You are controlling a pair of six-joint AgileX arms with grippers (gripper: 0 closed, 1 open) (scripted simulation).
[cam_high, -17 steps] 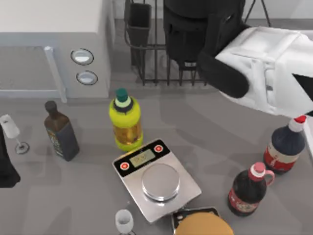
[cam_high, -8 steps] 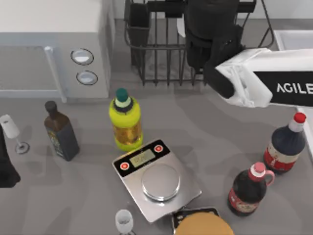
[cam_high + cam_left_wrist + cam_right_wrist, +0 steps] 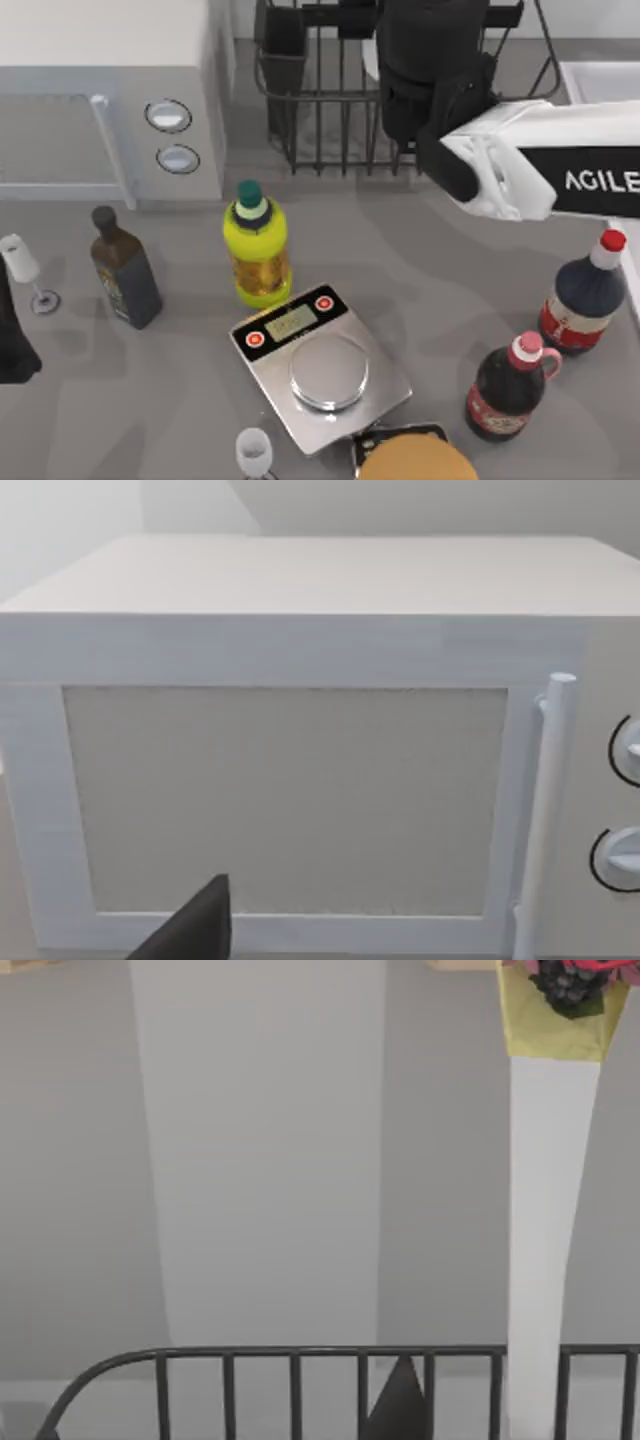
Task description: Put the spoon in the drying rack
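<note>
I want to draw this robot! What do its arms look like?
The right arm is a chunky white shell with a black band that carries white letters reading AGILE, and a black rounded wrist block above the drying rack. The left arm shows as a plain black shape at the table's left edge.

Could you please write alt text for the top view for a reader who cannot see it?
The right arm reaches over the black drying rack at the table's far edge. A white microwave stands to its left, with bottles and a kitchen scale on the grey table nearer the camera.
</note>
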